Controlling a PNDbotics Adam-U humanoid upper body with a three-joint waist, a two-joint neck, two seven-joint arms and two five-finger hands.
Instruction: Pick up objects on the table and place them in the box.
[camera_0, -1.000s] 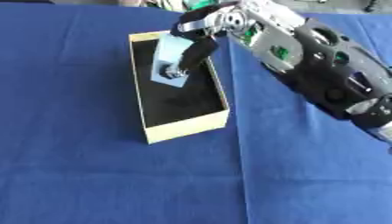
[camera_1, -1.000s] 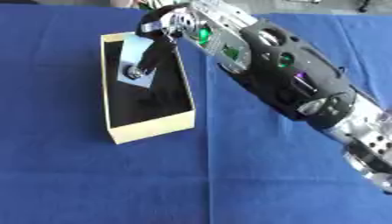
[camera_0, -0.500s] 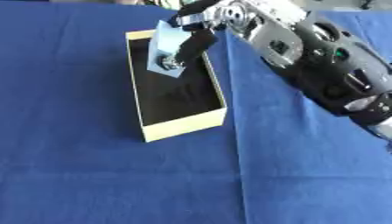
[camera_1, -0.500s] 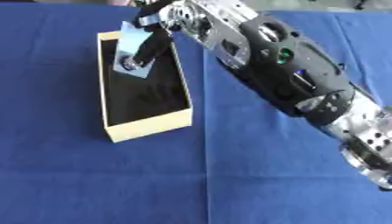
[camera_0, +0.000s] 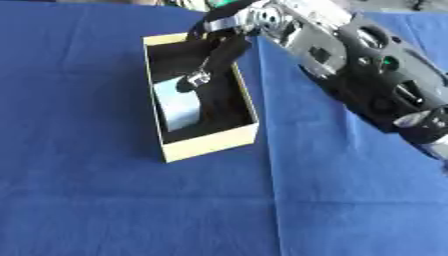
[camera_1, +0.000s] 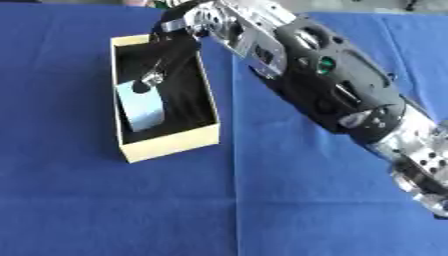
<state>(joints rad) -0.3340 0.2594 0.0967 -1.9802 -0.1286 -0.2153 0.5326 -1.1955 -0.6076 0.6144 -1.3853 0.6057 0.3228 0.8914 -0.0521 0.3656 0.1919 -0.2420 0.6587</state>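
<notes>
Left eye view — right hand (camera_0: 217, 60) above box (camera_0: 208, 143), fingers open above pale blue object (camera_0: 178, 106) — grasp released

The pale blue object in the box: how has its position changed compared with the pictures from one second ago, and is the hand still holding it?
The pale blue object has gone from up at the box's far end down into the box, toward its near end. The right hand has stayed almost where it was; its fingertips are open above the object and no longer grip it. The box has stayed on the blue cloth.
</notes>
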